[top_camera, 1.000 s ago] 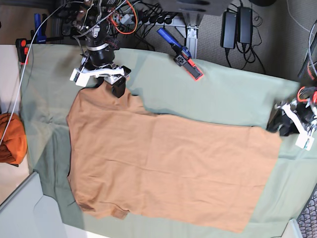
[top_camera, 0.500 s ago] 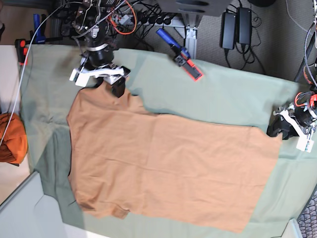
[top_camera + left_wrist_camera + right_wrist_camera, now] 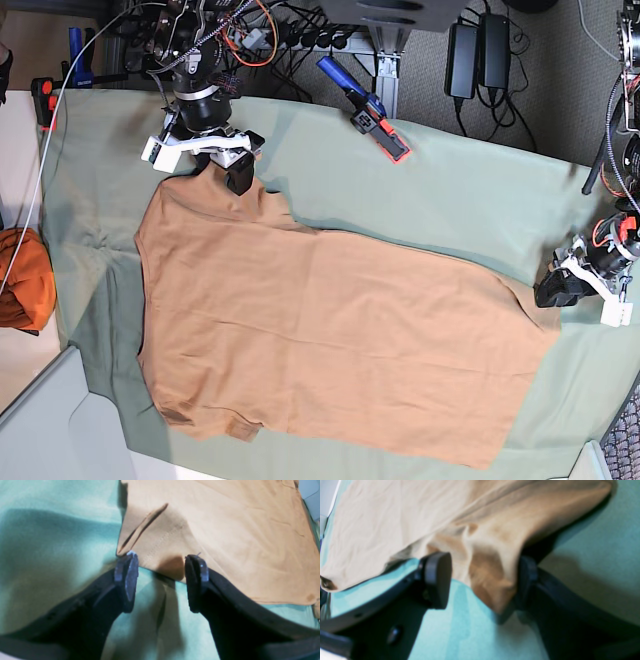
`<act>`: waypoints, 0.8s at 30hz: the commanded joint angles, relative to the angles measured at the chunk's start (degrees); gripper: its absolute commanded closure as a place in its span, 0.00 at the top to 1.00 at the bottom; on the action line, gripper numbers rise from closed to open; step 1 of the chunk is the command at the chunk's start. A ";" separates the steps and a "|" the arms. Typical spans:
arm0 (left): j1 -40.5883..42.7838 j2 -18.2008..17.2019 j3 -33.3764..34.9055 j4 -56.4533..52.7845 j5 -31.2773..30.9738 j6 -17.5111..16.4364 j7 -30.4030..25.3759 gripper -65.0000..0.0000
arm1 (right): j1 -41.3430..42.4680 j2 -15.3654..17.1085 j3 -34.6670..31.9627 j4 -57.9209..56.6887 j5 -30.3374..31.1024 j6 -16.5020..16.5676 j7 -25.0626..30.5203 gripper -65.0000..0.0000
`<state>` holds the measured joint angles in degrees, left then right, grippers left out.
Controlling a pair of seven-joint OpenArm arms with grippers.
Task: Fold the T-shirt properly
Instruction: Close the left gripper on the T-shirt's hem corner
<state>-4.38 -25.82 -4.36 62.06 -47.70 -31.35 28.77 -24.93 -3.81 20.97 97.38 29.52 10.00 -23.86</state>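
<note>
Even, bright overhead light in the base view; both wrist views soft-focused, washed-out, with dark shadows.

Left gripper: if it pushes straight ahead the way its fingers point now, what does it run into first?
Most likely the T-shirt: the open left gripper faces the shirt's corner edge, which lies between its fingertips. Height above the green cloth is unclear.

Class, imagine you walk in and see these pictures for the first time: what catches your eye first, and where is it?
The big tan-orange T-shirt spread flat across the middle of the green table cloth stands out first. Next come the two black grippers at opposite ends of it: the right gripper straddling a raised fold at the sleeve end, and the left gripper open at a hem corner. A bright orange cloth bundle sits off the base view's left edge.
</note>
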 commanded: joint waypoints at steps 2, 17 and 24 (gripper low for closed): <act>-0.42 -0.35 -0.04 0.13 0.31 0.92 2.14 0.53 | -0.63 0.00 -0.04 0.26 -0.63 -0.59 -1.66 0.59; 0.72 -1.16 -0.07 6.99 -4.46 -1.03 8.76 0.53 | -0.63 0.02 -0.04 0.26 -1.33 -0.59 -1.66 0.59; 4.15 -2.45 -0.94 10.16 -4.48 -1.01 8.76 0.53 | -0.63 0.02 -0.04 0.26 -1.33 -0.59 -1.66 0.59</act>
<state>0.49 -27.38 -4.89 71.29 -51.68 -31.86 37.93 -24.93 -3.84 20.95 97.38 28.86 10.00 -23.81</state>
